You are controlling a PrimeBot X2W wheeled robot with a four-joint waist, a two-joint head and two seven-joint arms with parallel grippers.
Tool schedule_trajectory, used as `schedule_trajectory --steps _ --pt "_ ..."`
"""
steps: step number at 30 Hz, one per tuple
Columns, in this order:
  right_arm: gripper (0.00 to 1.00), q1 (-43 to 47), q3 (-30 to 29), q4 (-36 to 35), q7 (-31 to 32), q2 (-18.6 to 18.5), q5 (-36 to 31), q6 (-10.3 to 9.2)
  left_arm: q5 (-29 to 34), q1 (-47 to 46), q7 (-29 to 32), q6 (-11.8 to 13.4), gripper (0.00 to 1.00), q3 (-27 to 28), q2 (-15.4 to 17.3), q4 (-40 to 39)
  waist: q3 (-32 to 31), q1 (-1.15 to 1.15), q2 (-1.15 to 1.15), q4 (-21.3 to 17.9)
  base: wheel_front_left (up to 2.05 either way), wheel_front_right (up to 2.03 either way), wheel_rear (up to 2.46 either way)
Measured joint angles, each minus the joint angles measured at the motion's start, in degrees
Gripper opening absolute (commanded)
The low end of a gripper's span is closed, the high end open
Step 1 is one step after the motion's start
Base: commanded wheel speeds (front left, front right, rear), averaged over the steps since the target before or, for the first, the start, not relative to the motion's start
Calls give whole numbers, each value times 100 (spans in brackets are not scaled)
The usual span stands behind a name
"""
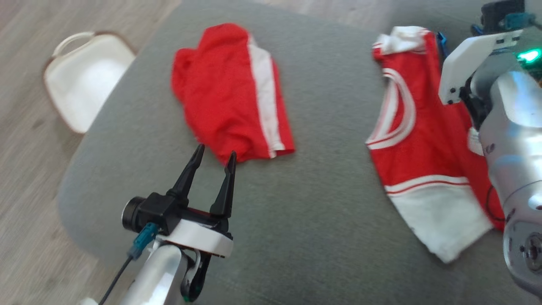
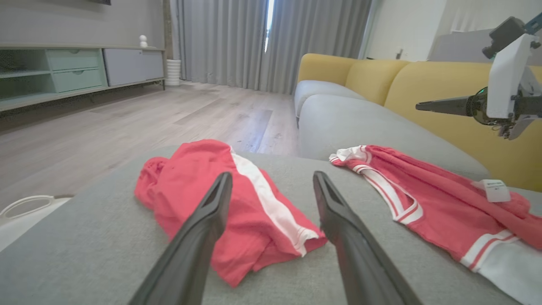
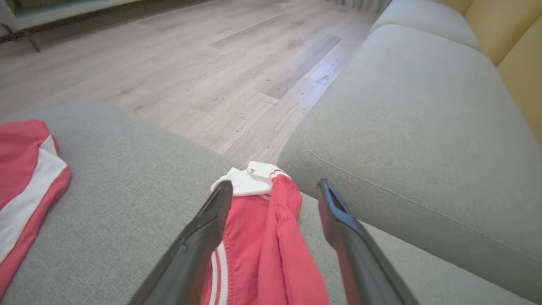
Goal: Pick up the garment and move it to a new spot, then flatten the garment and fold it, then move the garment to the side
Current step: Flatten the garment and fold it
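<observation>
Though partly behind arm [image 1: 512, 127], jersey [image 1: 419, 140] perhaps flat.

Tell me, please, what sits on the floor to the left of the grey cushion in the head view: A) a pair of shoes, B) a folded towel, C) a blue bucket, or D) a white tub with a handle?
D: a white tub with a looped handle sits on the wood floor, beside the left edge of the grey cushion.

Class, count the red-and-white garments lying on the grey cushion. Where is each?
2. The crumpled red garment with a white stripe lies left; the red jersey with white trim lies right, partly behind the robot's arm.
</observation>
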Motion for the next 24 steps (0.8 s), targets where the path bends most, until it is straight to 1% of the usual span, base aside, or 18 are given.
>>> schedule_trajectory --steps 3,7,10,13,15,19,20,21,24 --pt "100 0 169 45 -318 36 190 0 52 2 0 -5 100 34 -1 -3 -111 -1 0 -275 0 0 0" --pt "100 100 475 68 -1055 148 416 0 99 25 0 -13 100 156 -2 -24 -284 0 0 -657 0 0 0" --pt "100 403 682 42 -1562 192 665 0 99 76 0 -12 100 245 -2 -78 -427 -1 0 -957 0 0 0" --pt "100 882 815 -258 -1722 212 990 0 137 162 0 4 100 347 -3 -155 -566 -1 0 -1265 0 0 0" --pt "100 1281 882 -744 -1734 224 1248 0 147 248 0 8 100 390 -3 -172 -653 -1 0 -1473 0 0 0" --pt "100 2251 962 -2262 -1737 266 1724 0 147 460 0 15 100 522 -2 -243 -786 -1 0 -1888 0 0 0" --pt "100 2550 964 -2628 -1746 270 1801 0 148 502 0 26 100 553 -1 -260 -813 0 0 -1988 0 0 0" --pt "100 2550 964 -2628 -1746 270 1801 0 148 502 0 26 100 553 -1 -260 -813 0 0 -1988 0 0 0" --pt "100 3556 881 -3615 -1751 312 1869 0 166 593 0 53 100 600 0 -302 -880 -1 0 -2248 0 0 0"
